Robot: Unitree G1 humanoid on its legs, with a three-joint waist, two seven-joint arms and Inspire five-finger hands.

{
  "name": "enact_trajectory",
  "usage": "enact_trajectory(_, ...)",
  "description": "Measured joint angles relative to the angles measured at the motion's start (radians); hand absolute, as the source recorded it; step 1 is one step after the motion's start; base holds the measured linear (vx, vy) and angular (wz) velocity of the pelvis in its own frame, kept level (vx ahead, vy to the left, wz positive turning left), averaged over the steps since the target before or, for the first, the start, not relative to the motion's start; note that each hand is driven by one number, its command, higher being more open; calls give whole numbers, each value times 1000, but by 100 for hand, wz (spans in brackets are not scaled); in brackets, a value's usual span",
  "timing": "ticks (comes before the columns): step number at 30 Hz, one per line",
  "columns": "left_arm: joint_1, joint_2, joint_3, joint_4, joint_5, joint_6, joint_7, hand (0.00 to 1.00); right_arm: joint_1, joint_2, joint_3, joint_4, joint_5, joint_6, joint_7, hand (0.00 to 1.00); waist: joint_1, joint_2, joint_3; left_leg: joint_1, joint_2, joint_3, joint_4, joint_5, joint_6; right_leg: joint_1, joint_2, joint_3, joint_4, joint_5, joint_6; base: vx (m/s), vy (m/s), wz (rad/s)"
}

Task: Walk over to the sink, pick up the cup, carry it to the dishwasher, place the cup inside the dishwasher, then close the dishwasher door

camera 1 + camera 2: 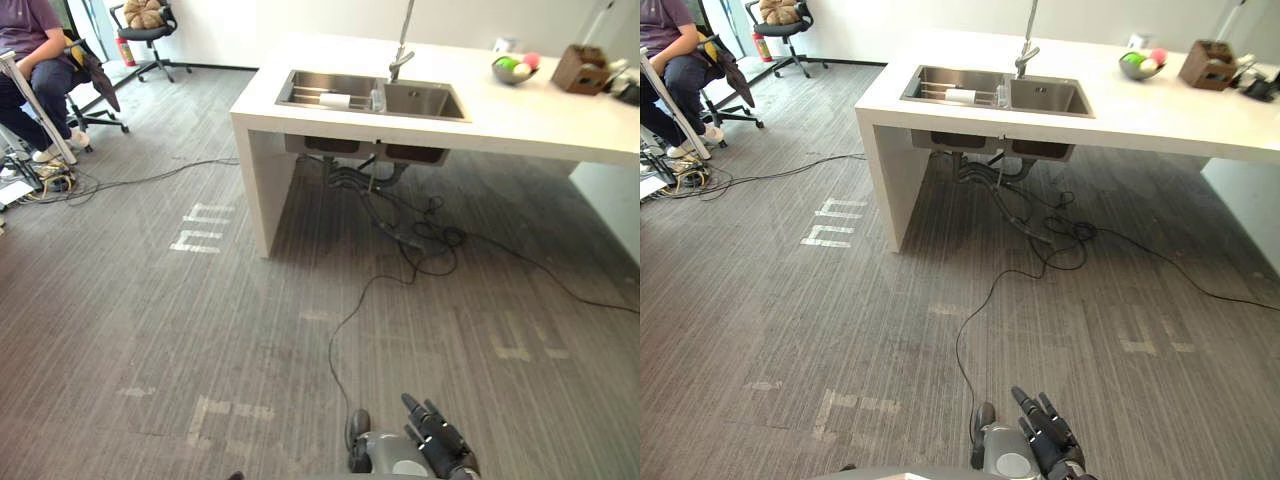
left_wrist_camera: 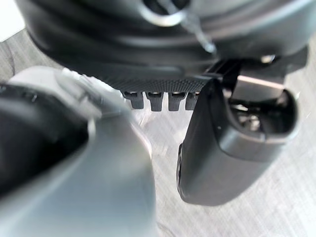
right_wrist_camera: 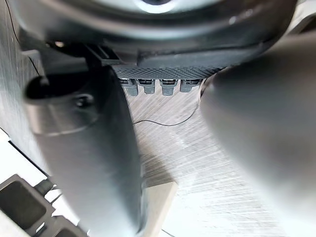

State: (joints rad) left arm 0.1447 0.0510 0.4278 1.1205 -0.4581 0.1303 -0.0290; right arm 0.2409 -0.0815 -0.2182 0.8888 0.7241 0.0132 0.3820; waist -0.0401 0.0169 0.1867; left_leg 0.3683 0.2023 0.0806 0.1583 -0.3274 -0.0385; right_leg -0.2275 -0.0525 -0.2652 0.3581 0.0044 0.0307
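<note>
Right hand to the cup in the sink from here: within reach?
Probably not. The right hand hangs low, and a wide stretch of floor separates it from the sink holding the cup. Walk closer first.

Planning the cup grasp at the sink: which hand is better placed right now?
Right, tentatively: the right hand is out front, fingers straight, roughly in line with the white cup in the sink. Neither reaches yet.

Head eyes share the floor (image 1: 250, 330) and distant sink (image 1: 425, 100); wrist cameras, very close, seemingly face floor.
</note>
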Motion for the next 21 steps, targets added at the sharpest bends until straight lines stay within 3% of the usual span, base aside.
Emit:
enact_trajectory(1,-11,-6,15,-6,10,0,0,100,-6,2,-11,4,-1,5,-12,100,6,2,8,-19,2,-1,68,-4,-6,-4,2,-5,30,-23,-13,498,-342,20)
enact_trajectory(2,-27,-28,45,-24,21,1,0,100,-22,-2,-23,23,-2,16,-31,100,9,12,10,-77,-1,-18,239,-3,-6,3,7,-17,48,-64,-23,449,-307,8)
enact_trajectory(3,-35,-42,56,-27,28,5,0,100,-29,-13,-30,37,-11,28,-34,100,9,32,-2,-126,-11,-42,392,41,-13,27,27,-24,42,-88,-29,458,-284,9)
enact_trajectory(4,-35,-48,55,-24,31,6,0,100,-33,-20,-31,43,-20,34,-34,100,9,48,-12,-147,-8,-42,442,74,-12,44,44,-30,32,-97,-34,476,-215,8)
enact_trajectory(5,-36,-54,57,-25,38,-1,1,100,-37,-29,-29,60,-25,36,-33,100,4,68,-23,-184,26,-55,530,149,-43,83,77,-42,3,-113,-43,401,-138,5)
enact_trajectory(6,-37,-57,57,-28,40,-12,1,100,-38,-33,-25,70,-32,36,-34,100,6,74,-22,-205,41,-52,584,204,-50,111,95,-41,-25,-116,-45,498,-129,2)
enact_trajectory(7,-41,-61,56,-36,53,-42,1,100,-38,-40,-6,84,-46,34,-38,100,15,74,-17,-260,75,-41,703,352,-58,187,126,-29,-108,-114,-48,479,-86,-6)
enact_trajectory(8,-43,-65,48,-56,80,-63,0,100,-41,-48,10,97,-50,33,-40,100,26,73,-18,-340,84,-37,833,250,-50,251,144,-14,-169,-104,-59,542,-109,-5)
enact_trajectory(9,-45,-66,38,-63,103,-80,0,100,-47,-56,19,111,-50,34,-42,100,30,72,-18,-375,86,-26,872,187,-41,282,148,-8,-195,-100,-60,507,-110,-15)
enact_trajectory(11,-53,-69,-15,-86,146,-160,-9,100,-69,-77,69,130,-50,35,-55,100,53,57,-10,-477,68,105,765,39,-9,386,133,19,-263,-87,-72,479,-61,-27)
enact_trajectory(13,-50,-69,-62,-114,165,-214,-21,100,-109,-75,78,122,-50,35,-55,100,57,47,-4,-538,30,210,596,21,6,423,102,44,-288,-94,-82,381,62,-43)
enact_trajectory(14,-48,-69,-114,-145,167,-259,-22,100,-152,-68,87,106,-50,31,-54,100,65,39,1,-583,-27,289,361,72,16,455,64,74,-310,-110,-83,394,120,-63)
enact_trajectory(15,-44,-68,-142,-161,165,-278,-22,100,-165,-65,96,88,-51,24,-51,100,74,41,0,-602,-58,309,211,136,17,478,45,92,-320,-129,-79,481,190,-55)
enact_trajectory(17,-24,-72,-191,-198,162,-325,-15,100,-171,-51,127,65,-59,-2,-41,100,84,48,-4,-650,-67,317,37,230,4,534,40,111,-335,-187,-72,485,247,-28)
enact_trajectory(19,-1,-69,-240,-230,152,-374,10,100,-158,-34,165,62,-85,-37,-17,100,97,53,-14,-679,-46,315,-55,269,-4,596,52,136,-334,-252,-50,533,268,-28)
enact_trajectory(20,4,-50,-277,-255,153,-394,35,100,-153,-8,173,75,-102,-43,-17,100,112,36,-36,-704,-43,296,-14,416,33,616,36,158,-320,-299,-51,628,272,-38)
enact_trajectory(21,8,-32,-310,-311,152,-402,69,100,-154,17,178,100,-121,-38,-20,100,114,-12,-62,-733,-73,289,25,467,57,589,2,182,-268,-326,-80,642,268,-32)
